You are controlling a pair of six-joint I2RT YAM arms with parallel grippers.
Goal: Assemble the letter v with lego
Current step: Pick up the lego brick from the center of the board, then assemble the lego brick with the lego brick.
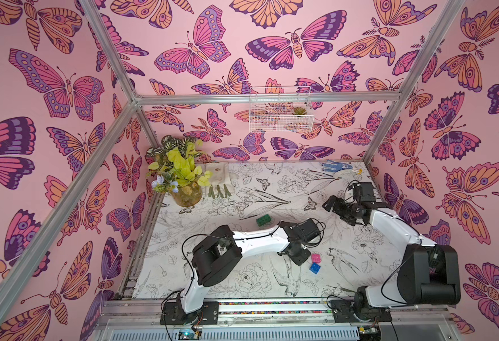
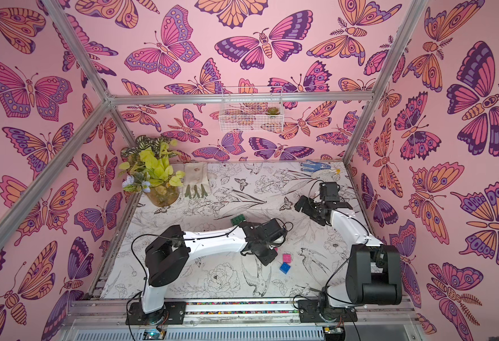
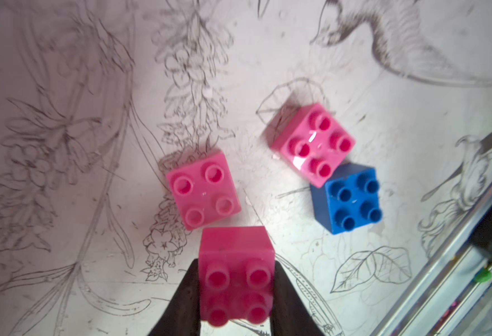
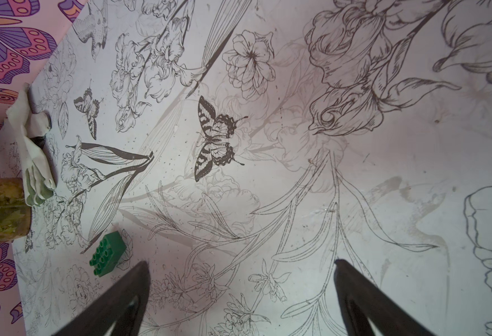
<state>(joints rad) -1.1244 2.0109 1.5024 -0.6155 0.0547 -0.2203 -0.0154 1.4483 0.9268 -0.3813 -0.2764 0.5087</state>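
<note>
My left gripper (image 3: 236,269) is shut on a pink lego brick (image 3: 236,247), studs facing the camera, held just above the table. Two more pink bricks (image 3: 202,190) (image 3: 311,144) and a blue brick (image 3: 348,197) stand on the table close by, the blue one touching a pink one. In both top views the left gripper (image 1: 299,256) hangs beside the pink (image 1: 316,258) and blue (image 1: 315,268) bricks. A longer green brick (image 1: 263,220) (image 4: 108,253) lies apart, behind the left forearm. My right gripper (image 4: 240,270) (image 1: 330,205) is open and holds nothing. No joined letter v shows.
A glass vase of leaves (image 1: 186,195) stands at the back left with a pale glove (image 1: 217,180) beside it. A blue patterned glove (image 1: 335,168) lies at the back right. A wire basket (image 1: 280,113) hangs on the rear wall. A metal rail (image 1: 271,305) runs along the front.
</note>
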